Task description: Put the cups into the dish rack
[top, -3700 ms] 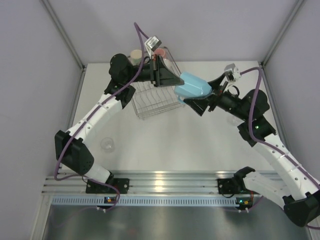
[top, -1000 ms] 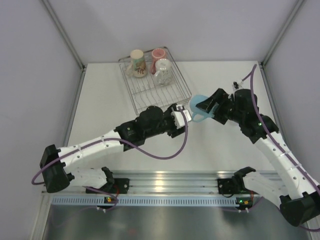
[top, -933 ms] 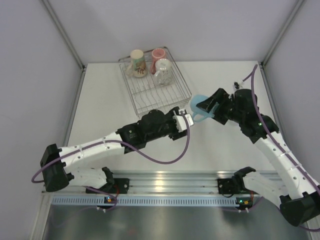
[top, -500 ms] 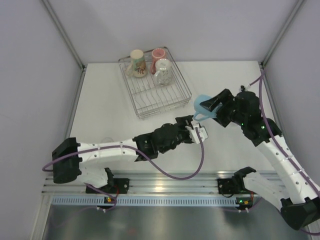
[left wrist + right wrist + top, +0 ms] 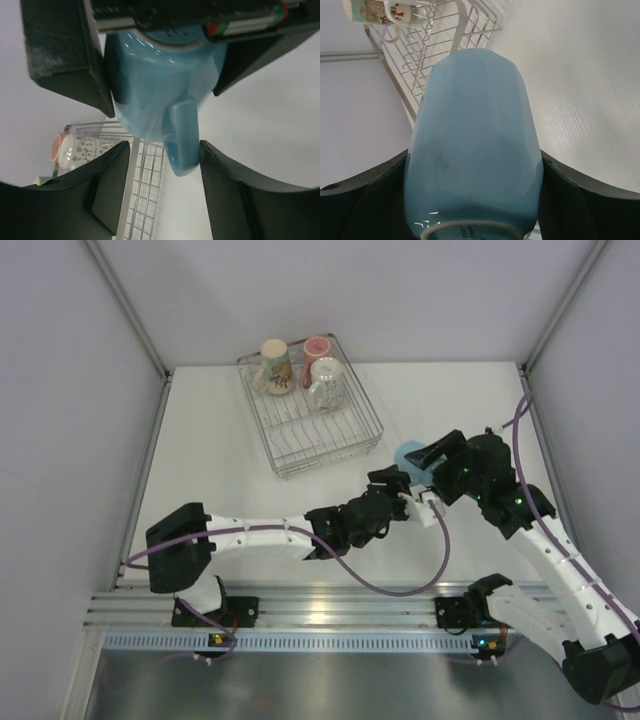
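A light blue mug (image 5: 408,454) hangs above the table right of the dish rack (image 5: 312,426), and my right gripper (image 5: 428,456) is shut on its body. In the right wrist view the mug (image 5: 475,145) fills the gap of the right gripper (image 5: 474,160), base toward the camera. My left gripper (image 5: 403,480) has reached in from below. It stands open (image 5: 165,148), a finger on either side of the mug's handle (image 5: 182,135), which lies close to the right finger (image 5: 235,195). A cream-tan cup (image 5: 275,361), a pink cup (image 5: 318,346) and a pale patterned mug (image 5: 327,384) sit in the rack's far end.
The left arm (image 5: 260,535) stretches low across the table's near part from its base to the mug. The rack's wire edge (image 5: 145,190) shows just behind the left fingers. Grey walls close in on the table at left, back and right.
My left arm has swung right and nearer, bringing its open fingers around the blue mug's handle. The right gripper has carried the mug slightly right and toward the near edge.
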`<state>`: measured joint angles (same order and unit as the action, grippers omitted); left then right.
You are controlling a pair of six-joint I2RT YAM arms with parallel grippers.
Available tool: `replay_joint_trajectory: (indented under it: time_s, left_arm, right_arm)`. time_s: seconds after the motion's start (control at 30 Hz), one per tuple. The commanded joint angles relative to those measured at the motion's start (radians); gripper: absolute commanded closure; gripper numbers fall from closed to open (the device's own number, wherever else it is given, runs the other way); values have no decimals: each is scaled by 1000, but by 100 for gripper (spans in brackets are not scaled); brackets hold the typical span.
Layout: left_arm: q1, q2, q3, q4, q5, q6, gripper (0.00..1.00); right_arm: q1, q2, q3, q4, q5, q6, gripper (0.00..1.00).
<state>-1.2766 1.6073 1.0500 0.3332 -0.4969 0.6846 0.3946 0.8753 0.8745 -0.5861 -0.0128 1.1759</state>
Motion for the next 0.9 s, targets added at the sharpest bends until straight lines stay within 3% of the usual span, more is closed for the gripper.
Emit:
replay_joint_trajectory:
  time_s: [0.0,0.43,0.87]
  left_arm:
    - [-16,31,79,58,-75,23,37]
    - [-26,103,168,-92,-100,-75,43]
    - [-29,98,134,-91,-190,-123,46]
  right_arm:
    - [4,-48,-14,127,46,62,100]
    - [29,-55,-31,118,134,99,100]
    - [32,-48,-55,132,136,134,100]
